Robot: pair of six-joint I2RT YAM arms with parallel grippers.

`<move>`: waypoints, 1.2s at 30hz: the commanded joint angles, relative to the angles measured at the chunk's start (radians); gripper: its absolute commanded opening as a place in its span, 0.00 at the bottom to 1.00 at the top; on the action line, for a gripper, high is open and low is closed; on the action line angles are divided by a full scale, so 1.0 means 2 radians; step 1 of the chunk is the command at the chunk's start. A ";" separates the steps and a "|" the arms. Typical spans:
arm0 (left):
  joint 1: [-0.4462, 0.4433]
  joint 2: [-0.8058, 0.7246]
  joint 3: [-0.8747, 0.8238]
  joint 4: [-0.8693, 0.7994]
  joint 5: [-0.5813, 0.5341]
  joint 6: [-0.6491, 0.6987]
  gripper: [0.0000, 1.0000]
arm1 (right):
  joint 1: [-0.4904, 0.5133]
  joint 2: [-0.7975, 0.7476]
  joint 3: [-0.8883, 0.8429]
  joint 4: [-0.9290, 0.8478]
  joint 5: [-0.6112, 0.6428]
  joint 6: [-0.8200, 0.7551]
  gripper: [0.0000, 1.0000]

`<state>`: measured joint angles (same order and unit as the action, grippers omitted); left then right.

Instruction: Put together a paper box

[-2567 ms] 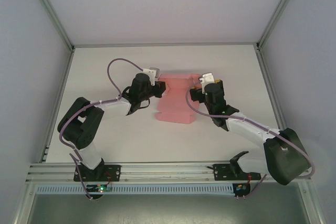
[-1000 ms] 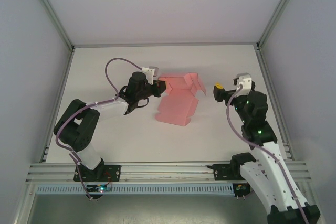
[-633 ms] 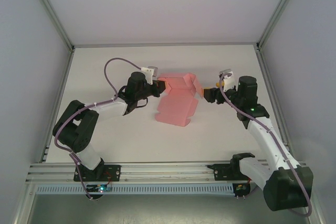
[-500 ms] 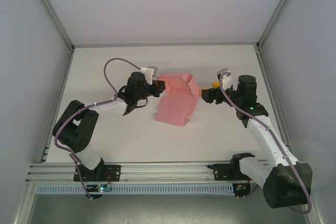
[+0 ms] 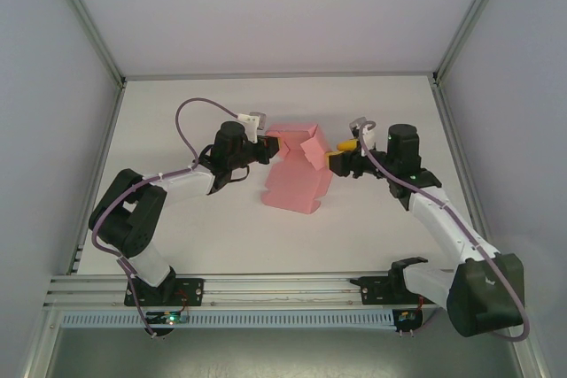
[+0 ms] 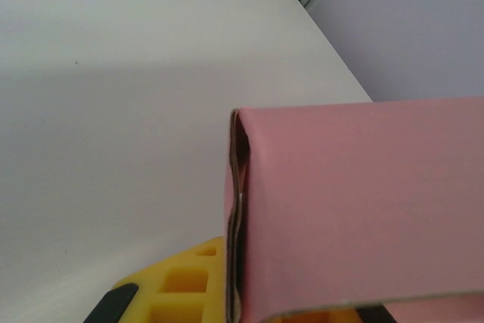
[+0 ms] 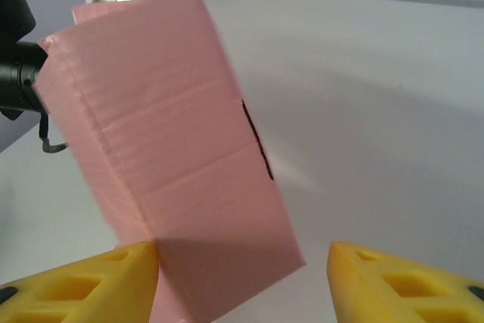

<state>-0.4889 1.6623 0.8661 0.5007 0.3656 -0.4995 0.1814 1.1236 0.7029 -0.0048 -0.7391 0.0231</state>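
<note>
— Where's the paper box [image 5: 297, 185]?
— Partly folded, lying mid-desk [image 5: 372, 219].
— And the pincers?
— The left pincer [image 5: 266, 151] clamps the box's left edge; the right pincer [image 5: 337, 159] is part open at the box's raised right flap.

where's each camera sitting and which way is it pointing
top external: above and behind the arm bases, looking down at the table; both arms show, paper box between them.
left wrist: on the left arm, close against the box's pink wall; one yellow finger shows.
right wrist: on the right arm, facing the box; both yellow fingers spread.
All share the box.
</note>
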 commanded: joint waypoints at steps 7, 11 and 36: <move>0.004 0.000 0.013 -0.010 0.003 0.006 0.01 | 0.069 0.018 0.056 -0.033 0.154 -0.061 0.57; 0.004 -0.003 0.010 -0.021 -0.006 0.012 0.01 | 0.100 0.018 0.073 -0.061 0.253 -0.081 0.61; -0.025 -0.021 0.044 -0.104 -0.093 -0.027 0.00 | 0.221 0.141 0.118 0.079 0.668 -0.026 0.05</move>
<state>-0.4984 1.6615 0.8982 0.3393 0.2066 -0.5282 0.6067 1.3720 0.9009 0.0238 0.2989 -0.0921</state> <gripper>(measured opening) 0.096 0.069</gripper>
